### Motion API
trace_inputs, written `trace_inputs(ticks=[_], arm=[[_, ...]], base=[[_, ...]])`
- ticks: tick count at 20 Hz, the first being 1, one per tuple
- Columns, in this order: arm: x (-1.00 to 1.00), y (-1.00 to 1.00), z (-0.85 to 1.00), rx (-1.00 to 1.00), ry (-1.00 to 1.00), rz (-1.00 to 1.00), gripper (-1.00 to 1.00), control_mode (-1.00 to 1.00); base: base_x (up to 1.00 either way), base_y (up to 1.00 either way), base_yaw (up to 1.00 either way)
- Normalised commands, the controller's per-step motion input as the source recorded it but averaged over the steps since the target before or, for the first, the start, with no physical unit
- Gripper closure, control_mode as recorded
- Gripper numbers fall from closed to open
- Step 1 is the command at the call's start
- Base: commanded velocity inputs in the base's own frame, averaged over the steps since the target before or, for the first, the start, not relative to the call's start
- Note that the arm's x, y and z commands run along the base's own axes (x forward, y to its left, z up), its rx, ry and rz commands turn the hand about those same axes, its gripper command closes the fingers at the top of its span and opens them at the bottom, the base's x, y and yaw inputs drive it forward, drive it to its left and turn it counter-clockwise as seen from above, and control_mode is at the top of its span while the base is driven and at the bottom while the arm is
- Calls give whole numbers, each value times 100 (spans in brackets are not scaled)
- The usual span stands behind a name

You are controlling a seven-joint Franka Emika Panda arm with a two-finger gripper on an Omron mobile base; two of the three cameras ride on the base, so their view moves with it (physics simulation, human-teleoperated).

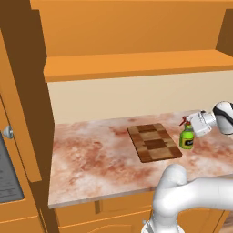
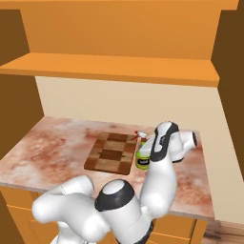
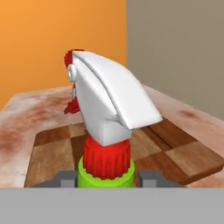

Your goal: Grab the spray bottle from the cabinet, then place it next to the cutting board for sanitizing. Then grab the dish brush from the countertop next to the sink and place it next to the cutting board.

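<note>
- The bottle [image 1: 187,138] stood upright on the countertop [image 1: 91,159], just beside the right long edge of the board [image 1: 154,142].
- From the right base view the bottle [image 2: 142,157] sat between the board [image 2: 110,153] and the arm's white wrist, its red-tipped trigger head pointing toward the board.
- The board lay flat on the countertop [image 2: 47,147], its checker pattern of light and dark brown fully in sight, with bare marble to its left.
- The gripper [image 1: 193,128] reached in from the right at the level of the bottle's head.
- In the hand view the gripper [image 3: 105,178] showed its two dark fingertips [image 3: 65,178] on either side of the green neck of the bottle [image 3: 105,131], each with a little space between it and the neck.
- The jaws were thus partly apart and straddled the neck; whether they pressed on it I could not tell.
- The white trigger head and the red ribbed collar rose close before the hand camera, with the board [image 3: 183,153] behind and below them.
- The cabinet [image 1: 132,63] hung above the countertop, its plain orange shelf running across the wall over the board.
- At the left edge of the left base view a tall door carried a round silver knob [image 1: 7,132].
- Under the countertop's pale edge ran orange drawer fronts [image 1: 123,205].
</note>
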Motion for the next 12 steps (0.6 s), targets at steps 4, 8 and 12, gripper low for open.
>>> trace_inputs(ticks=[4, 8, 12], arm=[[-16, -15, -16, 0, 3, 0, -100, -100], [-11, -13, -7, 0, 1, 0, -100, -100], [0, -3, 0, 0, 0, 0, -100, -100]], base=[[0, 0, 0], [0, 0, 0], [0, 0, 0]])
